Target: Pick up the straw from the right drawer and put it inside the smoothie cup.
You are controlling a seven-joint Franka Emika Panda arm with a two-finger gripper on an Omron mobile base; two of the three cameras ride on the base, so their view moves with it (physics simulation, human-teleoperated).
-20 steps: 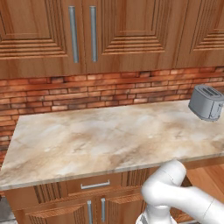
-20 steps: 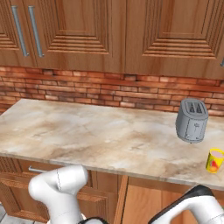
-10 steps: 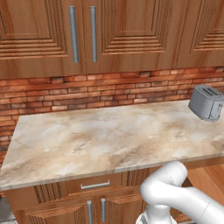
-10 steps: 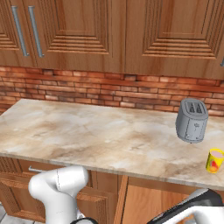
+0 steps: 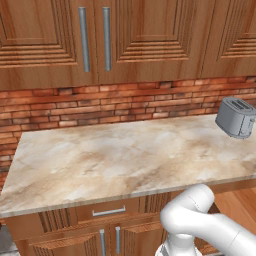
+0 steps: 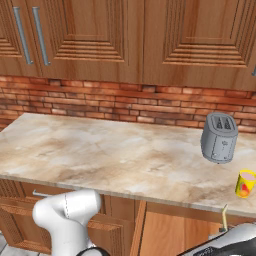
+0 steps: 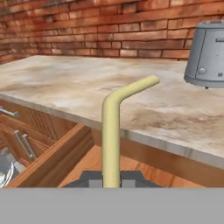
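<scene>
Upper cabinets (image 5: 125, 40): reddish-brown wood, panelled doors, long vertical metal bar handles; directly above the countertop along its whole length.

Brick backsplash (image 5: 110, 102): red and brown courses between the upper cabinets and the back edge of the countertop.

Countertop (image 5: 125, 155): beige marbled stone slab, taken as the landmark for all entries below.

Lower cabinets (image 5: 107, 232): same wood, under the front edge of the countertop; a closed drawer front with a horizontal metal handle, doors with vertical handles beneath it.

Robot arm (image 5: 200, 227): white, rising in front of the countertop, below its front edge.

Right drawer (image 7: 57, 153): reddish-brown wood, pulled open below the front edge of the countertop at its right part; a plain side wall shows in the hand view.

Toaster (image 6: 219, 137): grey metal, two slots, standing on the countertop toward its right end, near the backsplash. No brand or lettering legible.

Smoothie cup (image 6: 244, 183): yellow with a red and orange pattern, on the countertop at its front right, nearer the edge than the toaster. No readable label.

Gripper (image 7: 111, 181): fingers closed tight on the straw's lower end, in front of and below the countertop edge.

Straw (image 7: 111, 131): pale yellow, upright, bent top leaning toward the toaster; its tip also shows at the countertop edge (image 6: 224, 216), near the smoothie cup.
</scene>
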